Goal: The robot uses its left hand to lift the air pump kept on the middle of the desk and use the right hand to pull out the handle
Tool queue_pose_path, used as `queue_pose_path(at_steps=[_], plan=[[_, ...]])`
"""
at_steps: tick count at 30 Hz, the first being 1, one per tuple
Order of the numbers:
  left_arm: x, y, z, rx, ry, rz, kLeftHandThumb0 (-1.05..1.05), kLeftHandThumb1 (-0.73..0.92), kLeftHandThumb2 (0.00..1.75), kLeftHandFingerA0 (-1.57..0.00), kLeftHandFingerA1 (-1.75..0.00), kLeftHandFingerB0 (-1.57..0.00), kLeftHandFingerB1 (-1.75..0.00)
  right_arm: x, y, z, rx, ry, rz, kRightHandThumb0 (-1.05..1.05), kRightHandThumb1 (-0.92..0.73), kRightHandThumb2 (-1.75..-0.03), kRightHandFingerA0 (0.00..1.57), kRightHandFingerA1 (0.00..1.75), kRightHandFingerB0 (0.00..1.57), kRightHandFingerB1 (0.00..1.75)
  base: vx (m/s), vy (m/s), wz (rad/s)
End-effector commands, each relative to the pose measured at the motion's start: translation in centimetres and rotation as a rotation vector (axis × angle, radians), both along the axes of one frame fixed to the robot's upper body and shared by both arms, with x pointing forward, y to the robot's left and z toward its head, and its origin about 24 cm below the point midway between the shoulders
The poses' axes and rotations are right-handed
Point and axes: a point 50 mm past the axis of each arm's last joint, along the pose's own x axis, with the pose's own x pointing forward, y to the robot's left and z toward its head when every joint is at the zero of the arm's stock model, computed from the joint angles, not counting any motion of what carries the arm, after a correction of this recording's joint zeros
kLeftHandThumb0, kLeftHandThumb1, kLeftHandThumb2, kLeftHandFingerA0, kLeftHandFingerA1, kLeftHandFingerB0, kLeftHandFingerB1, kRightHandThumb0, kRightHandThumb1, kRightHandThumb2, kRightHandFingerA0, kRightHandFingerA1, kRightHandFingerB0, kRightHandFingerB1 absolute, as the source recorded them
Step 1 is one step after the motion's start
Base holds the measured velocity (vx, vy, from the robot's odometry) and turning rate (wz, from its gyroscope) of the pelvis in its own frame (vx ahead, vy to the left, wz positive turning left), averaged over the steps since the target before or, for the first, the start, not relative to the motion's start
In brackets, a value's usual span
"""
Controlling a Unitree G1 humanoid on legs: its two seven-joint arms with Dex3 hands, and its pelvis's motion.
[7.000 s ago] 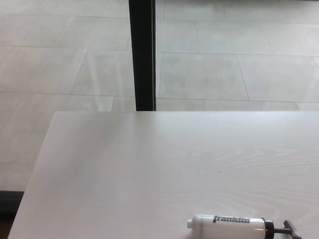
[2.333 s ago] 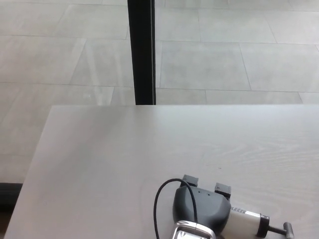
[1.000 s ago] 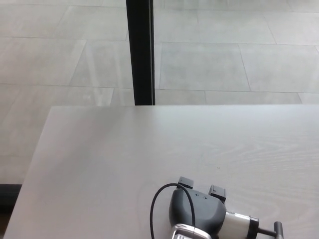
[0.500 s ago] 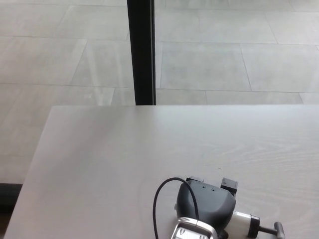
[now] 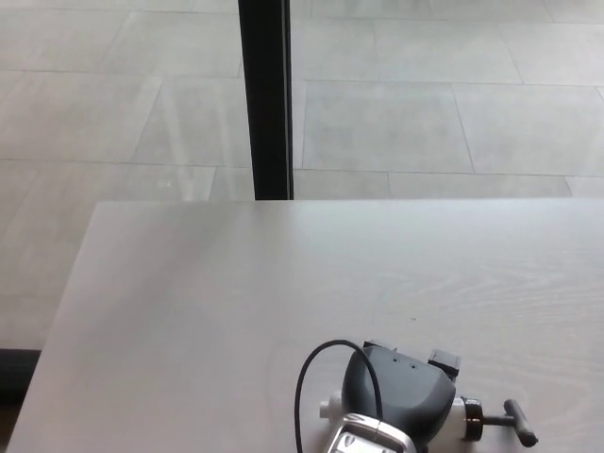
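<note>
Now left robot hand (image 5: 396, 396) around air pump (image 5: 469, 418).

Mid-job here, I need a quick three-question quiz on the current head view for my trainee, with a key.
1. True or false: the left hand is wrapped around the body of the air pump.
2. Which part of the pump sticks out to the picture's right of the hand? A) the white nozzle end B) the dark T-handle C) a hose
3. Fill in: the right hand is ____ in this view.

Key
1. True: the hand covers the pump's middle, with a white end showing on each side.
2. B: the T-handle; the white nozzle end shows at the picture's left of the hand.
3. Not visible; nothing touches the handle over the desk.
</note>
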Motion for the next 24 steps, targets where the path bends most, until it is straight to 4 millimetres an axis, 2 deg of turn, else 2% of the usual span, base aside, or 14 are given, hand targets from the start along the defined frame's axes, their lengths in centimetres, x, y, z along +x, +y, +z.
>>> queue_pose_path(at_steps=[1,2,3,4,5,12,13,16,17,18,19,21,22,24], plan=[[0.5,1.8,-1.5,0.121,0.113,0.056,-0.58,0.50,0.81,-0.79,-1.00,-0.11,-0.47,0.0,-0.4,0.8,0.002,-0.007,-0.007,-0.48,-0.81,-0.64,0.68,0.95,0.39,0.38,0.00,0.000,0.00],[0.6,1.8,-1.4,0.129,0.107,0.058,-0.58,0.50,0.81,-0.79,-1.00,-0.11,-0.47,0.0,-0.4,0.7,0.010,-0.009,-0.008,-0.48,-0.81,-0.64,0.68,0.95,0.39,0.38,0.00,0.000,0.00],[1.0,2.1,-1.3,0.157,0.083,0.060,-0.56,0.66,0.59,-0.77,-1.04,-0.21,-0.41,0.0,-0.3,0.7,0.003,-0.012,-0.008,-0.48,-0.81,-0.64,0.69,0.95,0.40,0.39,0.00,0.000,0.00],[1.3,2.1,-1.2,0.187,0.079,0.061,-0.60,0.53,0.85,-0.81,-1.01,-0.17,-0.50,0.0,-0.4,0.8,-0.004,-0.016,-0.011,-0.49,-0.80,-0.65,0.70,0.95,0.42,0.40,0.00,0.000,0.00],[1.3,2.2,-1.2,0.181,0.065,0.071,-0.50,0.69,0.60,-0.75,-1.19,-0.26,-0.44,-0.1,-0.4,0.8,-0.002,-0.014,-0.011,-0.48,-0.83,-0.64,0.68,0.94,0.43,0.40,0.00,0.000,0.00],[1.6,3.0,-1.9,0.135,0.041,0.128,-0.21,0.55,0.57,-0.72,-1.23,-0.47,-0.55,0.0,-0.4,1.0,0.004,-0.050,-0.045,-0.41,-0.81,-0.65,0.73,0.93,0.48,0.43,0.00,0.000,0.00],[1.6,3.0,-1.9,0.134,0.060,0.134,-0.19,0.55,0.55,-0.72,-1.06,-0.55,-0.58,0.0,-0.4,1.0,-0.006,-0.052,-0.054,-0.40,-0.67,-1.04,0.77,0.90,0.44,0.60,0.00,0.000,0.00],[1.7,3.3,-2.0,0.141,0.058,0.143,-0.21,0.56,0.58,-0.73,-0.88,-0.68,-0.63,0.0,-0.5,0.9,-0.025,-0.064,-0.068,-0.39,-0.67,-1.03,0.76,0.91,0.47,0.61,0.00,0.000,0.00],[1.7,3.5,-2.1,0.150,0.045,0.139,-0.21,0.57,0.57,-0.74,-0.90,-0.68,-0.62,0.1,-0.6,0.9,-0.020,-0.072,-0.075,-0.37,-0.82,-0.63,0.75,1.00,0.55,0.45,0.00,0.000,0.00],[1.7,3.5,-2.2,0.144,0.043,0.147,-0.22,0.60,0.57,-0.74,-0.85,-0.67,-0.60,0.0,-0.6,0.9,-0.017,-0.082,-0.075,-0.36,-0.82,-0.64,0.75,1.00,0.55,0.46,0.00,0.000,0.00],[1.8,3.8,-2.3,0.131,0.045,0.158,-0.21,0.63,0.60,-0.72,-0.86,-0.63,-0.61,0.0,-0.6,0.9,-0.016,-0.086,-0.090,-0.36,-0.63,-1.04,0.79,0.93,0.51,0.63,0.00,0.000,0.00],[1.8,3.9,-2.3,0.119,0.044,0.168,-0.22,0.64,0.61,-0.73,-0.88,-0.63,-0.63,0.0,-0.7,0.8,-0.014,-0.096,-0.092,-0.34,-0.63,-1.04,0.79,0.93,0.51,0.64,0.00,0.000,0.00],[1.9,4.1,-2.4,0.128,0.050,0.174,-0.22,0.67,0.63,-0.73,-0.90,-0.64,-0.64,0.1,-0.7,0.8,-0.011,-0.096,-0.115,-0.38,-0.79,-0.65,0.82,1.00,0.59,0.47,0.00,0.000,0.00],[1.9,4.4,-2.6,0.098,0.038,0.179,-0.24,0.72,0.68,-0.78,-1.09,-0.67,-0.73,0.0,-0.8,0.7,-0.008,-0.104,-0.130,-0.37,-0.80,-0.65,0.84,1.05,0.61,0.48,0.00,0.000,0.00]])
